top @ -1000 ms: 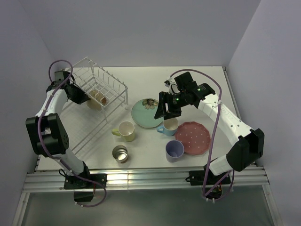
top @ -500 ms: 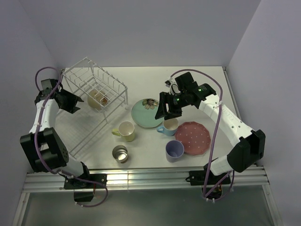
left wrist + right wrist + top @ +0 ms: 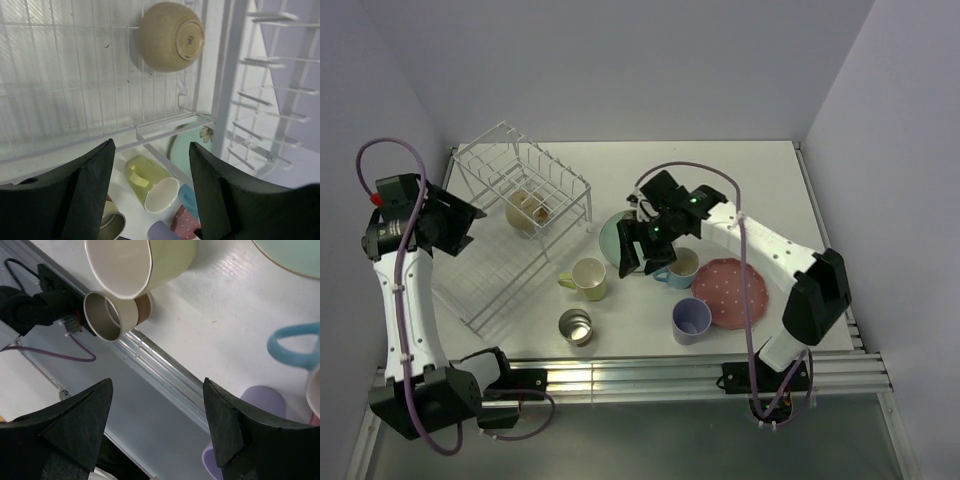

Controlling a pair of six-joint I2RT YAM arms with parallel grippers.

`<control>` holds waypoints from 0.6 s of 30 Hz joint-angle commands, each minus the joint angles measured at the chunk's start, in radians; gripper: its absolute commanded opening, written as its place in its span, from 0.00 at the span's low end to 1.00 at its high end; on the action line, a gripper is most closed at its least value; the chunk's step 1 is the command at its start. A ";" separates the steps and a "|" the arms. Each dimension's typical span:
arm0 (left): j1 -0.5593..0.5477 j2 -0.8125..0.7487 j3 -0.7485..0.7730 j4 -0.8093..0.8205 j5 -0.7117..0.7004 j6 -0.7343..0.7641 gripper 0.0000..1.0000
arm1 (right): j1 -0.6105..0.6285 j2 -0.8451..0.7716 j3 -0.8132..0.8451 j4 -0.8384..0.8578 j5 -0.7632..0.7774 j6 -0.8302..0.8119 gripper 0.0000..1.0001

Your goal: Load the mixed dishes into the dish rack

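Left fingers [image 3: 85, 195] back from rack [image 3: 222, 75]; one bowl [image 3: 170, 36] in, six out

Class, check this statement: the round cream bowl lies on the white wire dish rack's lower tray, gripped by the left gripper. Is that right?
Not quite. The round cream bowl does lie on the lower tray of the white wire dish rack, but the left gripper is open and apart from it, holding nothing. The left wrist view shows this.
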 commanded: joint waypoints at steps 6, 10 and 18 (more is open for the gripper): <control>0.003 -0.187 0.105 -0.251 0.079 0.037 0.67 | 0.067 0.201 0.208 0.041 0.127 0.052 0.79; 0.003 -0.275 0.041 -0.259 0.214 0.005 0.65 | 0.087 0.302 0.251 0.059 0.172 0.091 0.77; 0.003 -0.292 0.102 -0.323 0.270 0.063 0.64 | 0.121 0.405 0.259 0.136 0.232 0.150 0.72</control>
